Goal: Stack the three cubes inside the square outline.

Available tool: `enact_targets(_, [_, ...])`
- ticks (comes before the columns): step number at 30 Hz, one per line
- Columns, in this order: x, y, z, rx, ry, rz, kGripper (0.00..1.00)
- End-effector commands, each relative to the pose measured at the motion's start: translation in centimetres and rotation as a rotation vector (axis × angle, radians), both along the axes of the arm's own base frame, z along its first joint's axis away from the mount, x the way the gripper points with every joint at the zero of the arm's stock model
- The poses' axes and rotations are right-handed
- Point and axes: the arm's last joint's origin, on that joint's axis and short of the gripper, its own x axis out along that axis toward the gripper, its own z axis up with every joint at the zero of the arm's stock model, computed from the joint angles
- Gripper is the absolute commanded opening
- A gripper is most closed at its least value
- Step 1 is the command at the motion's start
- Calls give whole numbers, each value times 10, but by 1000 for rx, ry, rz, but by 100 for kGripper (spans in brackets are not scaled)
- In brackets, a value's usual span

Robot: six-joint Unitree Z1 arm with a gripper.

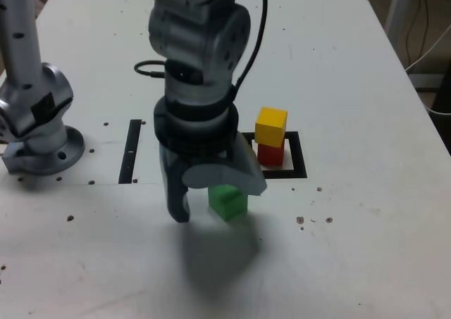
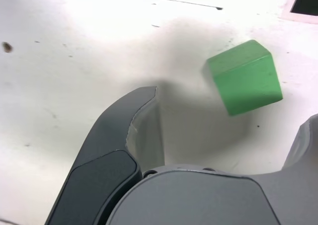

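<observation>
The tool (image 1: 211, 192) hangs low over the bench (image 1: 366, 86) with its jaws spread wide and nothing between them yet; in the exterior view one dark finger reaches down on the view's left and the paler, broader one sits on the view's right, partly covering the green cube (image 1: 228, 201); the wrist view shows that cube (image 2: 244, 77) lying in the open gap, apart from both fingers and nearer the pale one, turned a little askew to them.

The green cube rests flat on the bench, just outside the square outline (image 1: 299, 165), near its corner; inside the outline the red cube (image 1: 270, 154) already sits with the yellow cube (image 1: 271, 126) on top of it, the yellow one slightly twisted and offset.

The green cube looks like a small rigid block, probably light, with smooth painted faces and crisp edges; it should neither deform nor break under a firm pinch, though the faces may be somewhat slick; the sound hold is across two opposite flat sides, near mid-height, with the fingers squared to those faces, since a corner-to-corner pinch would likely make it twist or squirt out; a light block also shifts easily if one finger meets it first.
</observation>
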Motion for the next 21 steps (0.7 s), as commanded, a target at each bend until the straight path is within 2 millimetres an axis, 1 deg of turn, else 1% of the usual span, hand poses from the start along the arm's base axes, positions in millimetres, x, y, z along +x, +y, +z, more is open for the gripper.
enact_targets(1, [4,-2,-5,11,-6,3,97])
enact_targets(4, [10,-1,-11,23,-9,7,97])
enact_targets(12, [21,9,-26,20,44,15,96])
enact_targets(21, [30,18,-37,-5,84,0,78])
